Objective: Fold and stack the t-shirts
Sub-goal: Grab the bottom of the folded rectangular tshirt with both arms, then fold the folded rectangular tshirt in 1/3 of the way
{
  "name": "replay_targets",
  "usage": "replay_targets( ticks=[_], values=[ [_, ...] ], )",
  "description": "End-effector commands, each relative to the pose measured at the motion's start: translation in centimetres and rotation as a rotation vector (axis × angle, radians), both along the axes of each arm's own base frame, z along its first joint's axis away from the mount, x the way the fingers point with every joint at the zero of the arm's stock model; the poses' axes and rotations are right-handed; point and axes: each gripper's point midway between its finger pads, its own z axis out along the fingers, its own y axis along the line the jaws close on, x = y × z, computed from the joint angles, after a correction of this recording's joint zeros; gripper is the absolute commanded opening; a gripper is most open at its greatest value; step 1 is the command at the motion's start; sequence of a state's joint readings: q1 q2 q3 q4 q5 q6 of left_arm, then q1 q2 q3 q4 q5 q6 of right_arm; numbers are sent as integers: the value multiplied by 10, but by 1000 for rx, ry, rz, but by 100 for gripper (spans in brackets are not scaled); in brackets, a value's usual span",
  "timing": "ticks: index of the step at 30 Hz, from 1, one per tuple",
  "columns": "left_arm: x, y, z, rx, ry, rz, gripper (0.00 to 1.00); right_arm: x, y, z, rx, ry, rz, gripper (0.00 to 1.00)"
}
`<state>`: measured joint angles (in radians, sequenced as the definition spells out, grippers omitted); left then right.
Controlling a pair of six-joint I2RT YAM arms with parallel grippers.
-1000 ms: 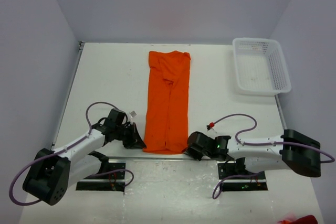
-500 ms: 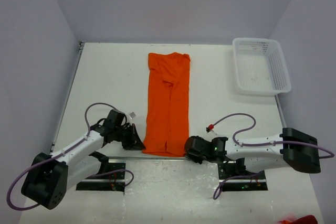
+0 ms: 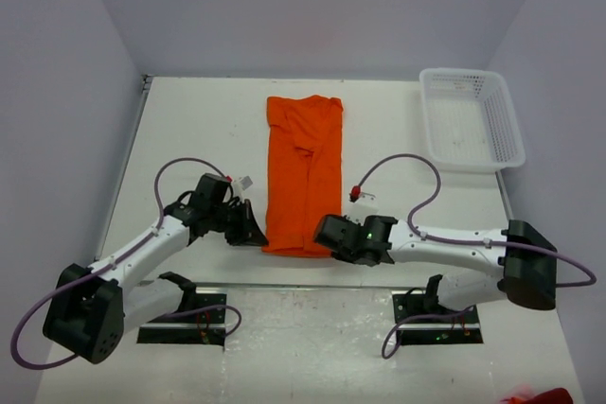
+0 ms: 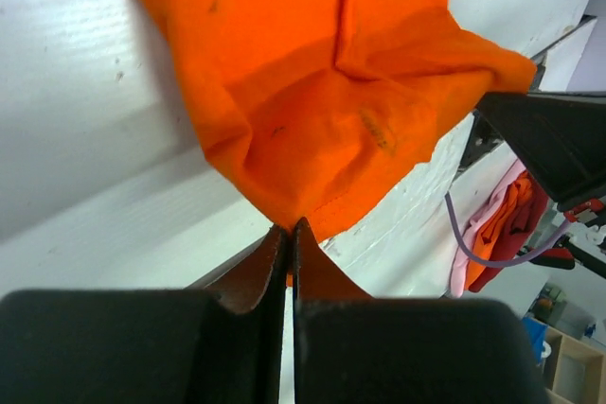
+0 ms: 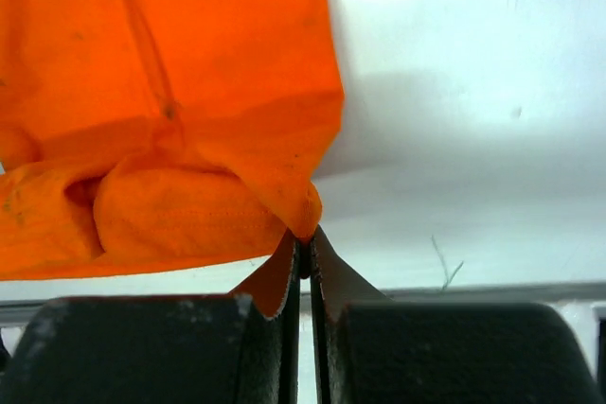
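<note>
1. Our left gripper (image 4: 292, 231) and right gripper (image 5: 305, 238) each pinch a near hem corner of the bright orange cloth t-shirt (image 3: 303, 163).
2. It lies lengthwise on the white table (image 3: 189, 139); we judge it light and floppy, and best gripped at the corners.

Seen from above, the near corners of the orange t-shirt (image 3: 303, 167) are hidden beneath the left end effector (image 3: 256, 232) and right end effector (image 3: 322, 231). In both wrist views the cloth runs off the top edge, its pinched hem buried in each closed grip. Beyond the worktop (image 3: 189, 139), a pink-and-orange cloth (image 4: 494, 234) is blurred past telling; a red scrap (image 3: 542, 395) is cut off by the overhead view's bottom edge.
</note>
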<state>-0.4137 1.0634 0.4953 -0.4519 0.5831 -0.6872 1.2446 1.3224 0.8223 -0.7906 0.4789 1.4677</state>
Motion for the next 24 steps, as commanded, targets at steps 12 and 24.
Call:
replay_targets(
  ticks=[12,24],
  values=[
    [71,-33,44,-47,-163,-93,0,67,32,20,-145,-25,362,0],
    [119,-54,56,-57,-193,-109,0,116,23,34,-136,-35,379,0]
  ],
)
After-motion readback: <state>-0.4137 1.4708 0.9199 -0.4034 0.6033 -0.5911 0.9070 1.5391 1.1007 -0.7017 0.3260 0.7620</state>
